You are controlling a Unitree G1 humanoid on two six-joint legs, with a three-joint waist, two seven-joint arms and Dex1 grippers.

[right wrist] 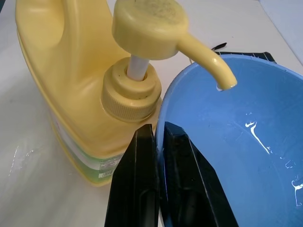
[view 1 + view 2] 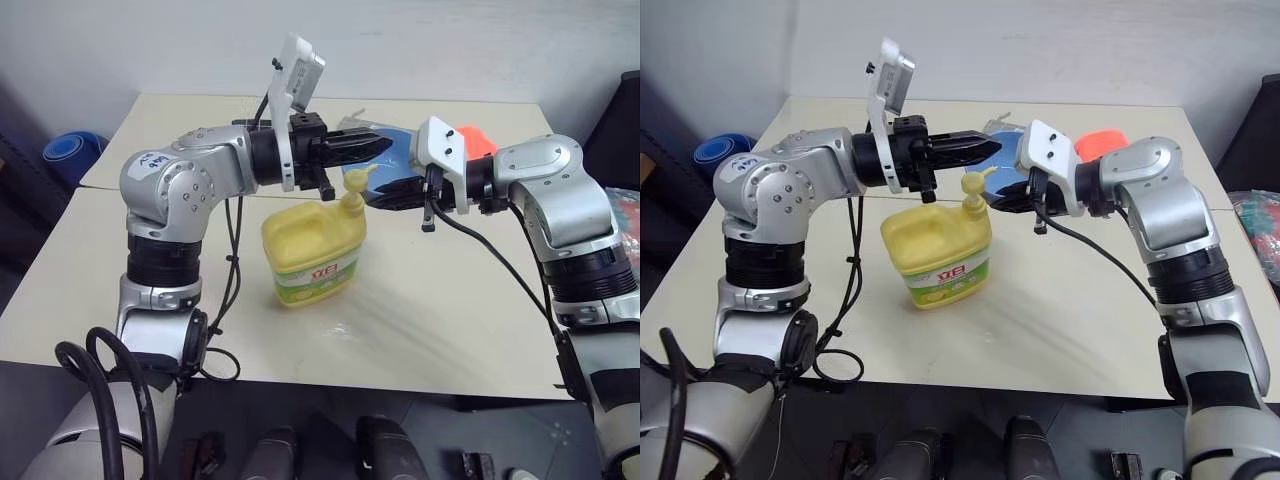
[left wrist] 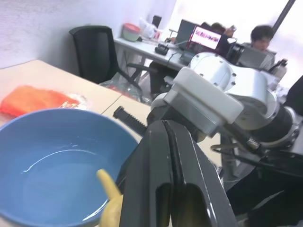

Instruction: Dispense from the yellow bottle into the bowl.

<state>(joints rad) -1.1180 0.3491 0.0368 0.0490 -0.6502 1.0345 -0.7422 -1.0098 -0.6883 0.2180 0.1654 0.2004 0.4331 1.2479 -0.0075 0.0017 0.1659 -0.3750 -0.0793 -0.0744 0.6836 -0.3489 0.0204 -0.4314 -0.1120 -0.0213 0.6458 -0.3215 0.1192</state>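
yellow bottle stands on the table; the right gripper, fingers pinching the rim of the bowl, holds it under the pump spout. the left gripper, fingers pressed together, hovers just above the pump head. step in hand seems pumping; the next move calls for a straight push down on the head

bowl — mostly behind the pincers

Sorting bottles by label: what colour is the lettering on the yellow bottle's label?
Red, on the yellow bottle; clearest in the left eye view.
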